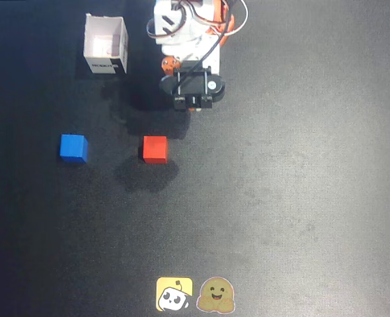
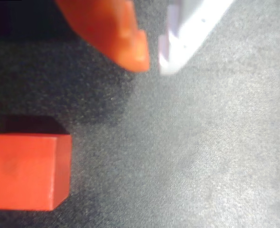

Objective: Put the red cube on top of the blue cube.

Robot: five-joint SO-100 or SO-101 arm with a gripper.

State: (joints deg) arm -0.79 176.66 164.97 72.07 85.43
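The red cube (image 1: 155, 149) is seen resting on the black table (image 1: 301, 198) near the centre of the overhead view, with the blue cube (image 1: 73, 147) well apart to its left on roughly the same horizontal line; nothing is stacked yet. An open white box (image 1: 106, 45) stands further up and left, away from both cubes. The arm's head, with its black motor housing (image 1: 194, 86), lies above the red cube in the overhead view and slightly to the right of it; the fingertips themselves just peek out below that housing there. In the wrist view the gripper (image 2: 152, 57) enters from the top edge, one orange finger (image 2: 116, 33) and one white finger (image 2: 187, 28) set a narrow gap apart, with nothing between them. The red cube (image 2: 26, 172) appears at the lower left of the wrist view, clear of both tips and offset toward the orange finger's side; bare table lies directly under the gap. The cube has no long axis, and its faces are seen roughly square to the frame edges in both views. Judgement: the grasp has not begun. The next move is judged to call for a wider opening and a shift of the tips toward the cube so that it is straddled. Height above the table cannot be read.
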